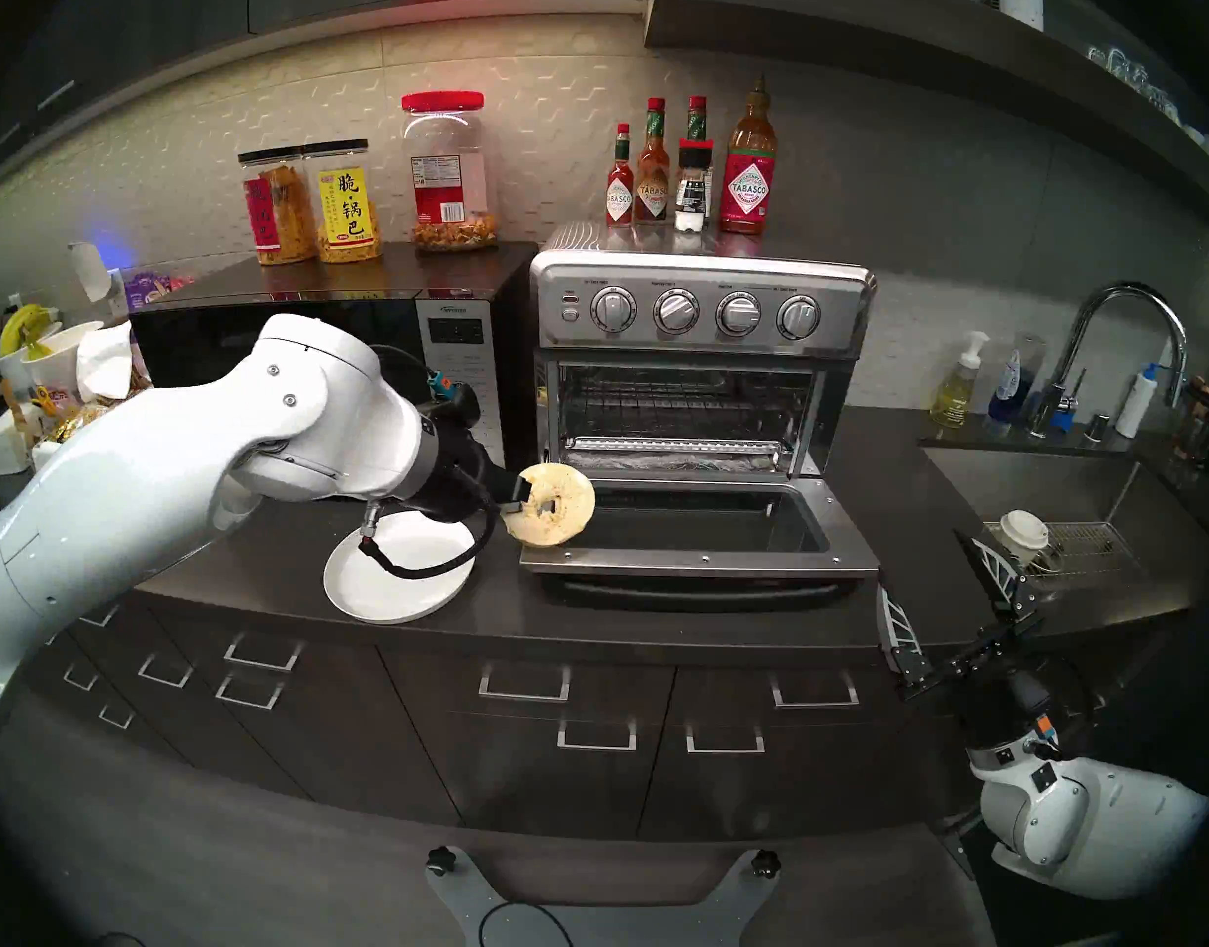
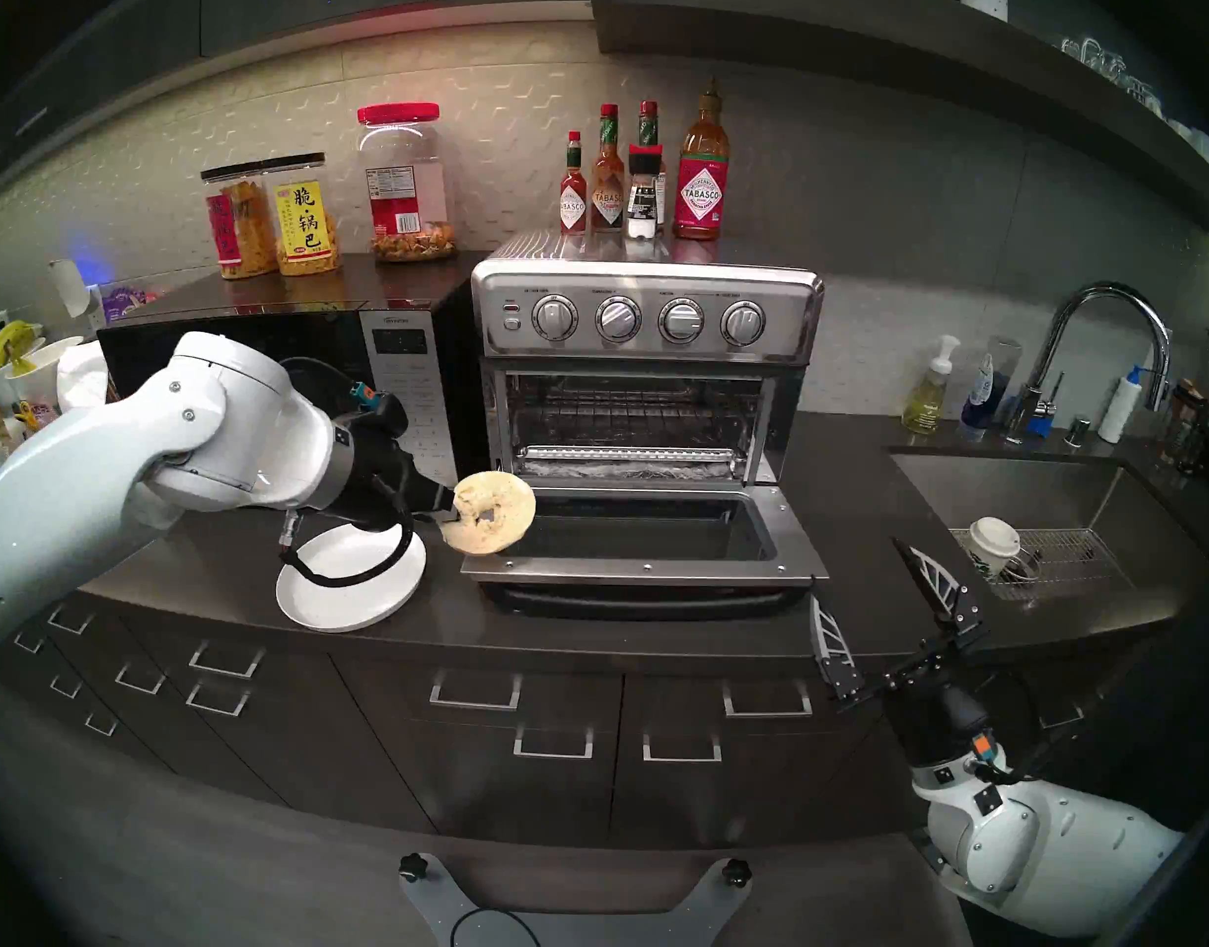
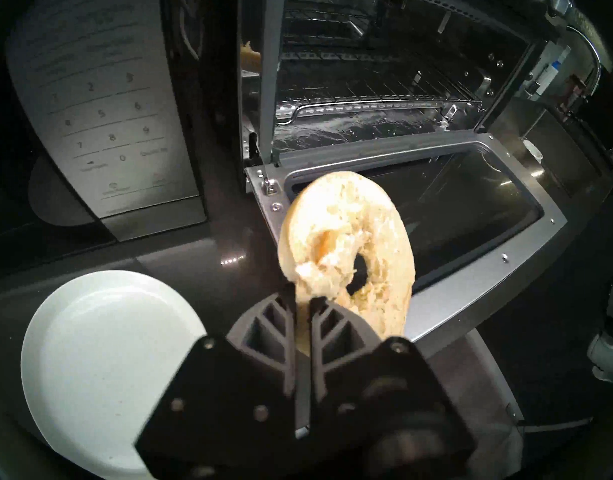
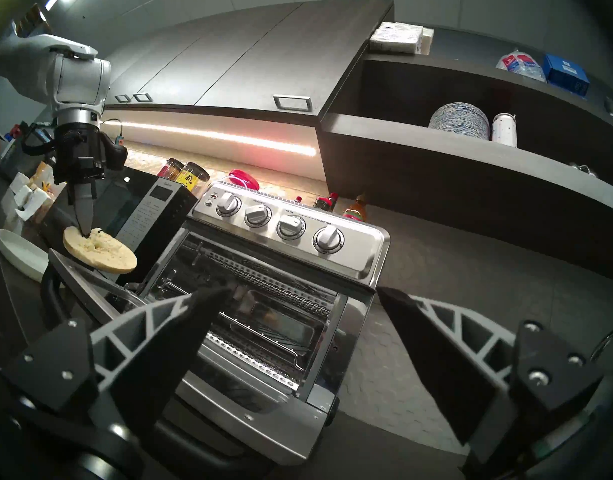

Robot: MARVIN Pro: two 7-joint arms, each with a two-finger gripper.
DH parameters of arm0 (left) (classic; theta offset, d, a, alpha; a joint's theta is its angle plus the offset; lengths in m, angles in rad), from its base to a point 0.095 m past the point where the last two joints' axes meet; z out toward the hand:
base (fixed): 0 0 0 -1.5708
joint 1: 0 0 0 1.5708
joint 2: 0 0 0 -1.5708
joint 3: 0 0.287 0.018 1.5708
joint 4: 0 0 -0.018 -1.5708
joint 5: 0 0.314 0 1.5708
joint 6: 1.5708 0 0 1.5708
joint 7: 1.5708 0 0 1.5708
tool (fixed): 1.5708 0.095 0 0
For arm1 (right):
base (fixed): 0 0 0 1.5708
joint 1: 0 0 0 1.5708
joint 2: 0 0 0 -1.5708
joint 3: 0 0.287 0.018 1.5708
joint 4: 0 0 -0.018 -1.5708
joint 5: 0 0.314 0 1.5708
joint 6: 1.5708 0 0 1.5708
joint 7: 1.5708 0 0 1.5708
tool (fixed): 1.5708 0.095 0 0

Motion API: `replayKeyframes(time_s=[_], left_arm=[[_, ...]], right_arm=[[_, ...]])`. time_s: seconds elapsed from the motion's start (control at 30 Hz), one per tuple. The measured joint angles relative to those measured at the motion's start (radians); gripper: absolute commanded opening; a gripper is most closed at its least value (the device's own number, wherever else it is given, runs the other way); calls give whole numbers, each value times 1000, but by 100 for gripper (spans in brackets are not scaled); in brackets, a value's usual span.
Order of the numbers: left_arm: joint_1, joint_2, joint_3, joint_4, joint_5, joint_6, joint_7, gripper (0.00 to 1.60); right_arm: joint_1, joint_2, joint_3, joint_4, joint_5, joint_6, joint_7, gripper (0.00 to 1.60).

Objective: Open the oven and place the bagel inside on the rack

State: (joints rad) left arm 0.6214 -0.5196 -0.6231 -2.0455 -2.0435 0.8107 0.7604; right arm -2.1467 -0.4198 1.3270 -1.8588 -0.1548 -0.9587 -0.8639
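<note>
Left hand clenched on bagel rim, bagel hanging over near-left corner of lowered oven door. Rack lies beyond, up-right. Right hand spread wide, empty, farther off.

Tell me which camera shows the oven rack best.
The left wrist view: the rack spans the open oven, close and unobstructed. Both head views show it smaller and darker; the right wrist view has its own fingers partly in front.

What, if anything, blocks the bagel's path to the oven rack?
Nothing visible. The oven door is folded down, the rack is bare, and the bagel in the left gripper hangs over the door's left corner.
</note>
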Motion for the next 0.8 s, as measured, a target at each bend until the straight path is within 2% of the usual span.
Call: replayKeyframes(time_s=[0.37,0.8], left_arm=[[-62,-124,28,61,-21,2,68,0],[-88,-256,69,78,-51,-54,147,0]], right_arm=[[0,-2,1,0,2,0,0,160],[0,-4,2,0,2,0,0,160]])
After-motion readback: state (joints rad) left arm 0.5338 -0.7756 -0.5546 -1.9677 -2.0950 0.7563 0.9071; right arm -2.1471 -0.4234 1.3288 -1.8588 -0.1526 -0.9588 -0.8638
